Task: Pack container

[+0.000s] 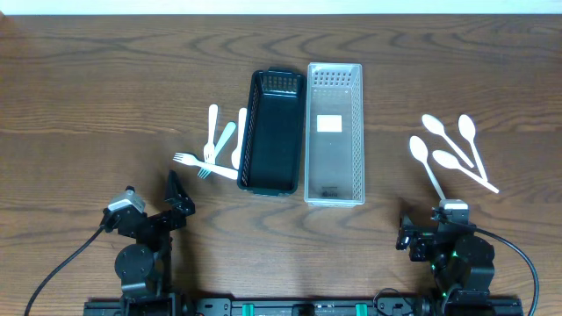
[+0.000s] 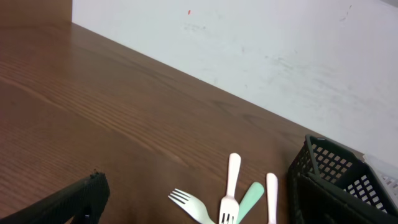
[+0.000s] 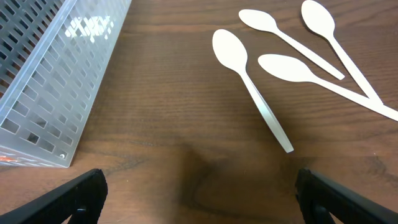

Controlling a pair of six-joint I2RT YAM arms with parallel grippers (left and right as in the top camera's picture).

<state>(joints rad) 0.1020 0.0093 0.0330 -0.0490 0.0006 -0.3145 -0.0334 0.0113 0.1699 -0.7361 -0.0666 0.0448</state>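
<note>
1. A black perforated plastic basket (image 1: 271, 132) and a clear slotted plastic bin (image 1: 334, 132) are set side by side, long walls touching, mid-way across the brown wooden table (image 1: 88, 88) (a white label (image 1: 329, 124) is seen on the bin's floor).
2. White plastic forks (image 1: 209, 145) and one pale green utensil (image 1: 226, 139) are heaped on the wood just left of the basket.
3. Four white plastic spoons (image 1: 448, 149) are scattered well to the right of the bin.
4. The left gripper (image 1: 180, 195) is held near the table's front edge, fingers spread wide over bare wood.
5. The right gripper (image 3: 199, 199) is likewise spread wide, just short of the nearest spoon's handle.
</note>
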